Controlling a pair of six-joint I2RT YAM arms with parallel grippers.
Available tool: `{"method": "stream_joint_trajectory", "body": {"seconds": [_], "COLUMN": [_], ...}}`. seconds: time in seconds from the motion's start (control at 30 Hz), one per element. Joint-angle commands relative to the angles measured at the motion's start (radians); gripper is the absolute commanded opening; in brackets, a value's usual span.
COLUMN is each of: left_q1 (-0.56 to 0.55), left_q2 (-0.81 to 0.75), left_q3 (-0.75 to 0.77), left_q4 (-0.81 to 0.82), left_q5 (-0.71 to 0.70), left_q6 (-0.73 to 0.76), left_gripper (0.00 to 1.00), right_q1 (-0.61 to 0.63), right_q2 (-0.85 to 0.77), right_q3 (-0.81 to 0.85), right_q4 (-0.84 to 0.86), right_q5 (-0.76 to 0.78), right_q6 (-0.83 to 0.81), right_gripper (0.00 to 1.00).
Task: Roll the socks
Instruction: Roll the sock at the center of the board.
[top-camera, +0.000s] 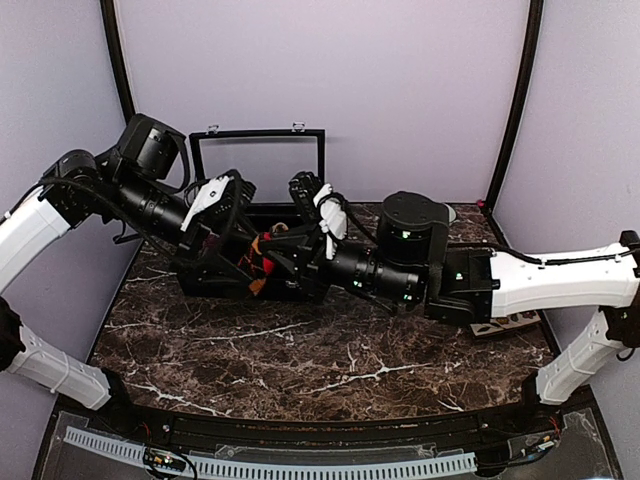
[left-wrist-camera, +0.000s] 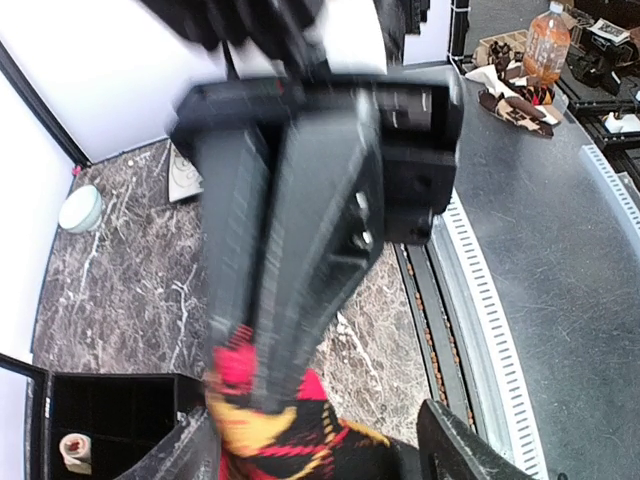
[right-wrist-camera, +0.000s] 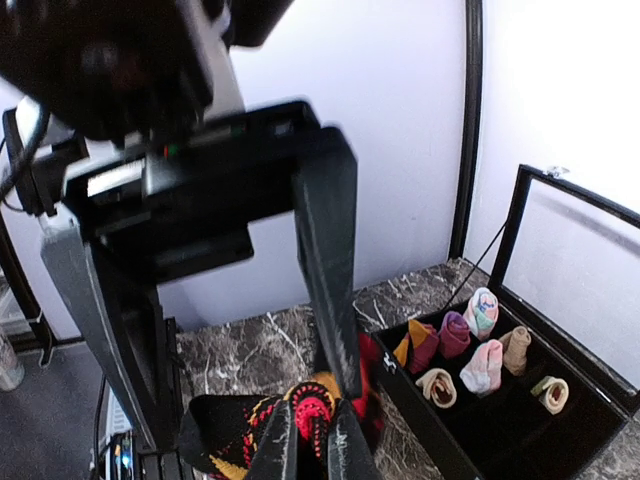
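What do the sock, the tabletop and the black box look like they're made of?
Sock: soft knit fabric, matte; it bunches and folds, black with red-orange diamonds.
Tabletop: looks like polished dark marble with white veins, though it may be a printed laminate.
Box: rigid black walls, probably plastic or painted wood; its lid holds a clear pane, glass or acrylic.

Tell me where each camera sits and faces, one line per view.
Top external: above and behind, looking down on the marble table; left arm and right arm show.
Left wrist: looks rightward across the table; left gripper open around the argyle sock.
Right wrist: looks leftward past the organizer box; right gripper pinches that sock.
Both wrist views share the sock.
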Motion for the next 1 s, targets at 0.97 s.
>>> {"method": "stream_joint_trajectory", "body": {"seconds": [0.97], "left_q1": [-0.001], "left_q2": [0.054], "left_q3": [-0.218], "left_q4": [0.201], "left_q5": [-0.269], "left_q6": [-0.066], "left_gripper": [0.29], "right_q1": [-0.008], "right_q2": [0.108], "right_q3": [-0.073], "right_q4": [0.206], "right_q5": [0.160], "right_q6": [0.320], "right_gripper": [0.00]}}
